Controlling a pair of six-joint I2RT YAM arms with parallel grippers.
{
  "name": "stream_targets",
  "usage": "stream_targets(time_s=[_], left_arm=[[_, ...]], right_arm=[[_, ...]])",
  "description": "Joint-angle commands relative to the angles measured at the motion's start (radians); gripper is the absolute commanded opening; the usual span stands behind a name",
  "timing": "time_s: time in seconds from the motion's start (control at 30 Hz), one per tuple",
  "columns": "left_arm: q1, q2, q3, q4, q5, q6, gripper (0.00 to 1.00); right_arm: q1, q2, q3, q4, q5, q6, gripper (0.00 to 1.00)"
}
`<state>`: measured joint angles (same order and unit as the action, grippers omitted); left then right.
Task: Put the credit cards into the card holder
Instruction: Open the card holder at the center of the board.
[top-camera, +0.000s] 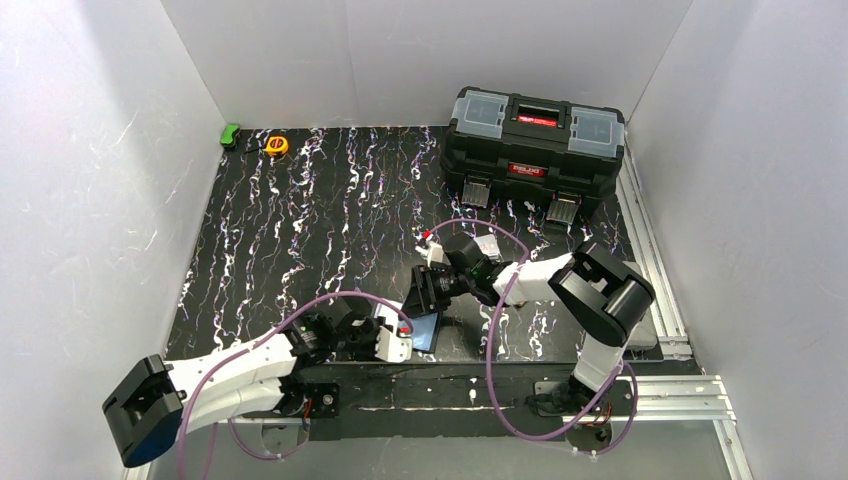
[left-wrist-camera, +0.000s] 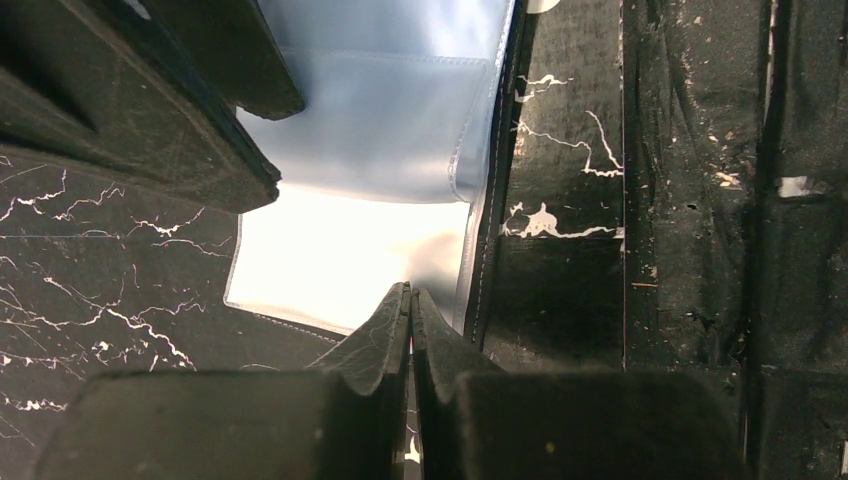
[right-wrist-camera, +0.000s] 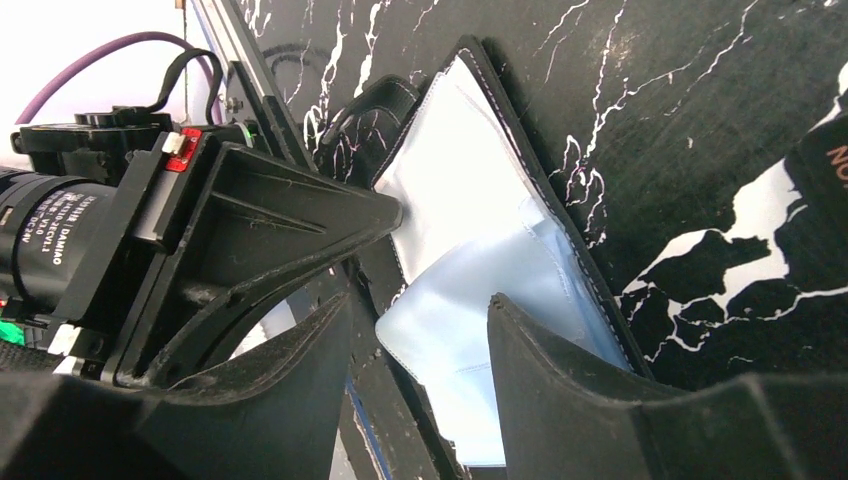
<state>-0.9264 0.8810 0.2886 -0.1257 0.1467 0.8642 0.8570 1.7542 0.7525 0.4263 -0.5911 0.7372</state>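
The card holder (top-camera: 428, 331) lies open on the black marbled table near the front edge, its bluish shiny sleeves (left-wrist-camera: 370, 130) facing up. My left gripper (left-wrist-camera: 411, 296) is shut, its tips resting at the near edge of a sleeve (right-wrist-camera: 470, 230). From the far side my right gripper (right-wrist-camera: 415, 320) stands open over the holder, one finger (right-wrist-camera: 520, 350) on the sleeve. I see no card between its fingers. A small pale credit card (top-camera: 487, 245) lies on the table behind the right arm.
A large black toolbox (top-camera: 535, 140) stands at the back right. A yellow tape measure (top-camera: 276, 145) and a green object (top-camera: 230, 135) sit at the back left corner. Aluminium rails (top-camera: 650, 250) run along the table's right side.
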Motion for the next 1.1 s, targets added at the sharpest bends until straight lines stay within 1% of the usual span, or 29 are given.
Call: stream_targets(time_s=[0.0, 0.1, 0.23, 0.33, 0.47, 0.6, 0.63, 0.7, 0.8, 0.87, 1.07], left_arm=[[-0.004, -0.018, -0.016, -0.001, 0.026, 0.000, 0.00], [-0.004, -0.041, -0.016, 0.011, 0.038, 0.001, 0.00], [-0.003, -0.114, -0.008, -0.009, 0.082, -0.003, 0.00], [-0.003, -0.179, 0.006, -0.058, 0.120, -0.024, 0.00], [-0.003, -0.250, 0.019, -0.154, 0.208, -0.050, 0.00], [-0.004, -0.239, 0.023, -0.176, 0.261, -0.075, 0.04], [-0.005, -0.231, 0.024, -0.171, 0.269, -0.075, 0.07], [-0.006, -0.207, 0.026, -0.141, 0.275, -0.077, 0.17], [-0.017, -0.160, 0.029, -0.077, 0.265, -0.076, 0.27], [-0.028, -0.130, 0.023, -0.019, 0.236, -0.068, 0.29], [-0.077, -0.080, -0.009, 0.167, 0.135, -0.050, 0.28]], right_arm=[[0.003, 0.027, 0.044, 0.029, -0.025, 0.008, 0.59], [0.004, 0.037, 0.050, 0.022, -0.027, 0.009, 0.59], [0.004, 0.038, 0.051, 0.020, -0.027, 0.007, 0.58], [0.004, 0.034, 0.050, 0.017, -0.023, 0.006, 0.58], [0.004, 0.038, 0.051, 0.016, -0.021, 0.008, 0.58], [0.004, 0.039, 0.051, 0.016, -0.018, 0.010, 0.58], [0.004, 0.038, 0.050, 0.017, -0.018, 0.010, 0.58], [0.004, 0.036, 0.046, 0.018, -0.016, 0.011, 0.58], [0.004, 0.033, 0.043, 0.020, -0.012, 0.013, 0.57], [0.004, 0.032, 0.042, 0.021, -0.012, 0.014, 0.57], [0.004, 0.030, 0.039, 0.022, -0.010, 0.013, 0.57]])
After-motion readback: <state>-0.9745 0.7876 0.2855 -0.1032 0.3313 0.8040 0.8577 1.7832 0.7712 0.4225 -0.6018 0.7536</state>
